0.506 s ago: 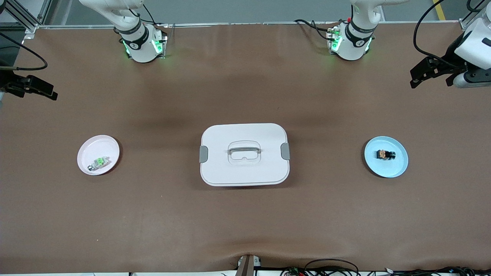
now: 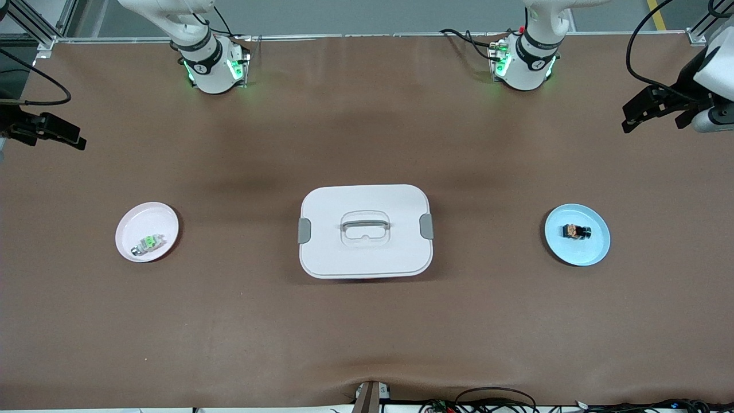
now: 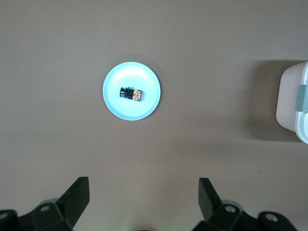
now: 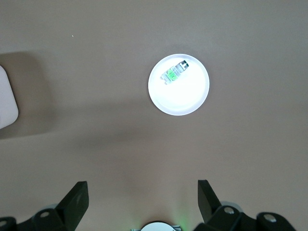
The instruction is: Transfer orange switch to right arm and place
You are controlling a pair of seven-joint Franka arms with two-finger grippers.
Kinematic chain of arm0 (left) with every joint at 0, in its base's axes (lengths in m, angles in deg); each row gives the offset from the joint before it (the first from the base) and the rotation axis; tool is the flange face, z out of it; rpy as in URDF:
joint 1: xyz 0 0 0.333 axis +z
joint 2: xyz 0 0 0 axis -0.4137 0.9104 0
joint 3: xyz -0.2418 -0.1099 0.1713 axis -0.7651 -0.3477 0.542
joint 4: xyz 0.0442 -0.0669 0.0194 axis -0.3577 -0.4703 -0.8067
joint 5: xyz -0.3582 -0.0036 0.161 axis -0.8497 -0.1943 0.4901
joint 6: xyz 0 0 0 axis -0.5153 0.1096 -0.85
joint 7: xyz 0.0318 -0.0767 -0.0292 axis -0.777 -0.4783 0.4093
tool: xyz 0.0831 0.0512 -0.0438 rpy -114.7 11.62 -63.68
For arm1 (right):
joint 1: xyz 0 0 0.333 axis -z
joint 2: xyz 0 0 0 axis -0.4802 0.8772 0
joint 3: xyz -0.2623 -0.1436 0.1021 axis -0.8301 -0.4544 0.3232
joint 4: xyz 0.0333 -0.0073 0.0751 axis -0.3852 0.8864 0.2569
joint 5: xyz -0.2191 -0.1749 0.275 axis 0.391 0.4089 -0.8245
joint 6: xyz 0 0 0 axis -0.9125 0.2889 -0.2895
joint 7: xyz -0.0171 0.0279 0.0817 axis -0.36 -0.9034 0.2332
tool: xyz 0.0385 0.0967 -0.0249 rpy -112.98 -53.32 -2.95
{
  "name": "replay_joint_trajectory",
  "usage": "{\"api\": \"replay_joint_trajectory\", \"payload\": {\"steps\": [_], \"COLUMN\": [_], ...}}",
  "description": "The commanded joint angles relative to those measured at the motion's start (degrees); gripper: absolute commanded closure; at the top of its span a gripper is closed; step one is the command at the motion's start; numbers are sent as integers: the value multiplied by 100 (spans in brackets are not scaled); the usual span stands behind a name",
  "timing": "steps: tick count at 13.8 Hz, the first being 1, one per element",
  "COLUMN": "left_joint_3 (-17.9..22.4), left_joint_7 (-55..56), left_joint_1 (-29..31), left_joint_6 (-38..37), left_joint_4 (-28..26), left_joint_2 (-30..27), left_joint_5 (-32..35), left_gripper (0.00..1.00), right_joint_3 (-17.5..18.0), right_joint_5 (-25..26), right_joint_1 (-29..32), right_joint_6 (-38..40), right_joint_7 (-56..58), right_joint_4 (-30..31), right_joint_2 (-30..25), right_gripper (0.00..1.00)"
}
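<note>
Orange switch (image 2: 576,232): one, lying on its side in the light blue plate (image 2: 596,251), orange-tan face toward the white lidded box (image 2: 365,230), black end away from it. Not gripped.

Counts: one switch, one green-and-white part (image 2: 148,243), two plates, one box, two arms.

Landmark is the box at table centre, lid on, grey latch at each end, clear handle on top. Blue plate sits well apart from the box toward the left arm's end. White plate (image 2: 133,221) sits equally well apart toward the right arm's end and holds the green-and-white part.

Left gripper (image 3: 143,197): up in the air over bare table at the left arm's end, fingers spread wide, nothing between them. Right gripper (image 4: 142,197): same state over bare table at the right arm's end, wide and empty. Both hang well away from their plates.

Room: open brown table (image 2: 367,332) all round both plates and the box.

Cut off: front view clips both grippers at the frame edges; the wrist views show only a corner of the box. Switch detail too small to read.
</note>
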Motion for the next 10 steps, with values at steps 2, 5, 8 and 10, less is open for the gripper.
{"api": "replay_joint_trajectory", "payload": {"steps": [2, 5, 8, 10], "left_joint_3": [-19, -19, -19, -19], "left_joint_7": [-101, -118, -127, -223], "left_joint_1": [364, 558, 584, 637], "left_joint_6": [51, 578, 1071, 1273], "left_joint_4": [180, 145, 57, 5], "left_joint_2": [368, 833, 1317, 1572], "left_joint_5": [-23, -58, -58, 3], "left_gripper": [0, 0, 0, 0], "right_joint_3": [22, 31, 31, 22], "right_joint_5": [-93, -92, -93, -75], "right_joint_1": [29, 46, 29, 29], "right_joint_6": [71, 71, 62, 62], "right_joint_7": [-67, -58, -58, -67], "right_joint_4": [-131, -131, -131, -131], "right_joint_2": [54, 54, 54, 54], "right_gripper": [0, 0, 0, 0]}}
